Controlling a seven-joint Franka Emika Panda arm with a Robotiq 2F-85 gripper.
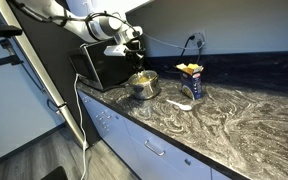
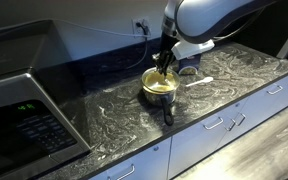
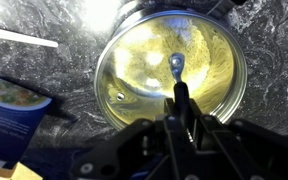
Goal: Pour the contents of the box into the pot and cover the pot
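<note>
**Lidded pot under a gripper closed on the lid's handle on the marbled counter**

A dark counter (image 1: 234, 120) with pale marbled swirls is running along a wall above white cabinets (image 1: 154, 150); a microwave (image 2: 24, 115) is sitting at one end, and a wall outlet (image 1: 196, 42) is showing behind. The pot (image 1: 142, 88) is standing on the counter near the microwave, its dark handle (image 2: 167, 110) pointing toward the counter's front edge; in the wrist view a round glass lid (image 3: 144, 50) with a metal rim is lying over its mouth, and the yellow contents (image 3: 209, 60) are showing through the glass. The gripper (image 3: 181, 88) is hanging straight above the pot with its jaws closed on the lid's dark handle. The box (image 1: 191, 82) is standing upright on the counter beside the pot and apart from it, with yellow at its top; in the wrist view its blue face is showing at the lower left. A white utensil (image 1: 181, 105) is lying flat on the counter just in front of the box, near the pot.
</note>
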